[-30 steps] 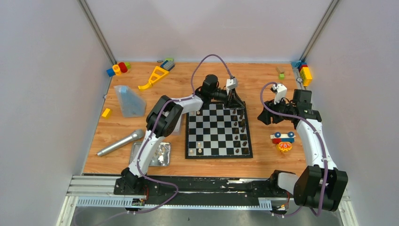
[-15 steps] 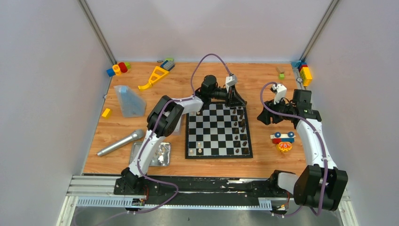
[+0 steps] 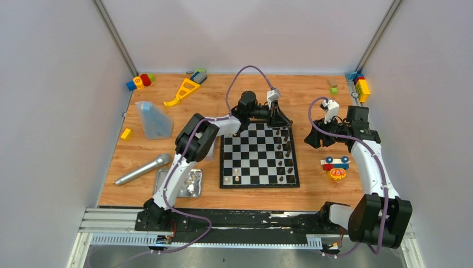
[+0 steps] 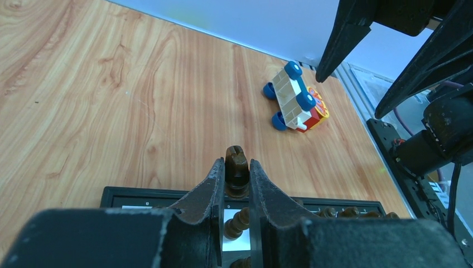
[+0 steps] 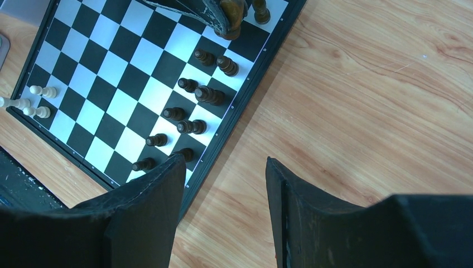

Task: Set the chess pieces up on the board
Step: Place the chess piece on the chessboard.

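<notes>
Dark chess piece (image 4: 236,169) pinched in left jaws, its base hidden

Bright, even light — soft shadows; near gripper fingers blurred.

The board (image 3: 254,159) gives you open middle squares. Its right columns are crowded with dark pieces (image 5: 210,95); a toy car (image 3: 335,163) lies beyond.

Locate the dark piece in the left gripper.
Left wrist view: the dark piece sits clamped in the left gripper, at the board's far edge near the edge's middle.
</notes>
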